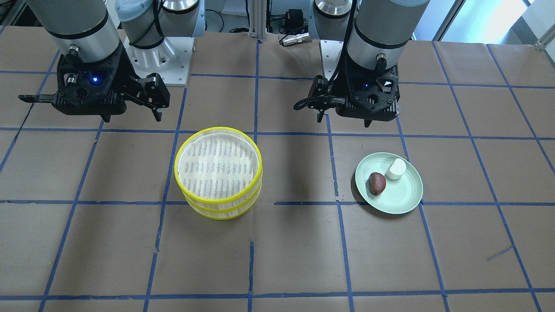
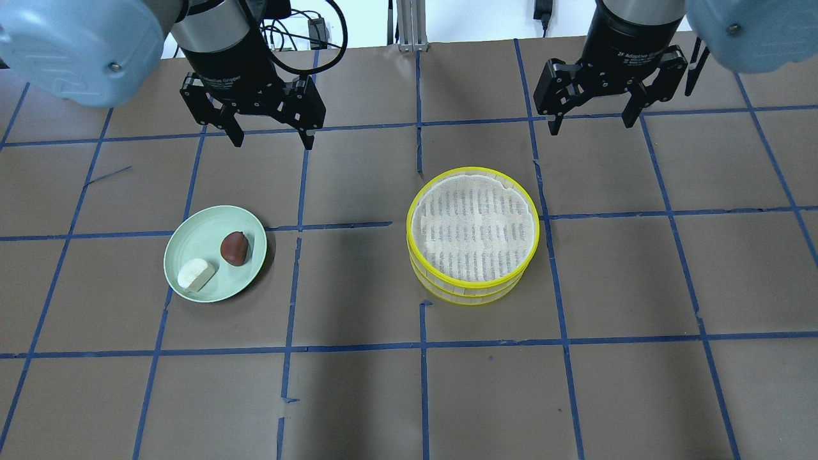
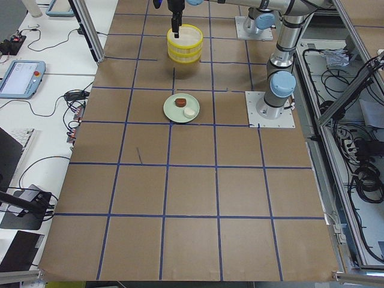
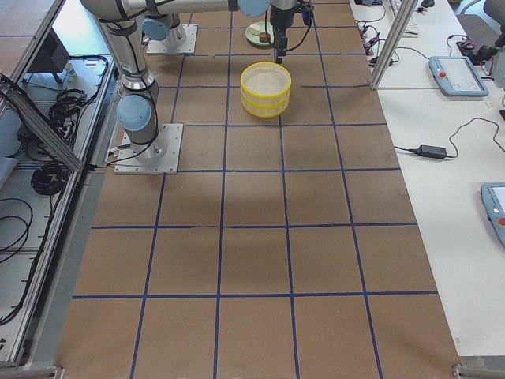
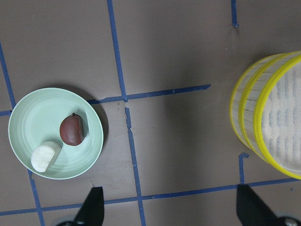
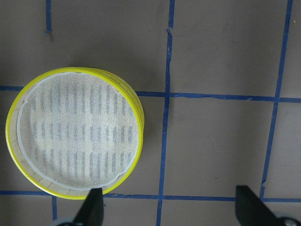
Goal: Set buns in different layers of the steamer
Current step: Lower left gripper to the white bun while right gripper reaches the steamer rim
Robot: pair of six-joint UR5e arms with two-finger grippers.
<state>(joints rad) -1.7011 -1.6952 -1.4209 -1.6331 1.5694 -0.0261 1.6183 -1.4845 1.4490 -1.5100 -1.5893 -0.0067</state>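
The steamer (image 2: 473, 223) stands with its two yellow-rimmed layers stacked and the top white slatted floor bare; it also shows in the front view (image 1: 219, 162) and the right wrist view (image 6: 75, 136). The white bun (image 2: 195, 273) and the reddish-brown bun (image 2: 234, 247) lie side by side on a pale green plate (image 2: 192, 239). They also show in the left wrist view: white bun (image 5: 45, 156), brown bun (image 5: 72, 129). My left gripper (image 2: 275, 139) is open and empty, raised behind the plate. My right gripper (image 2: 591, 126) is open and empty, raised behind the steamer and to its right.
The table (image 2: 358, 396) is covered in brown paper with a blue tape grid. The plate and the steamer stand about one grid square apart. Both arm bases are bolted at the table's back edge (image 1: 160, 56).
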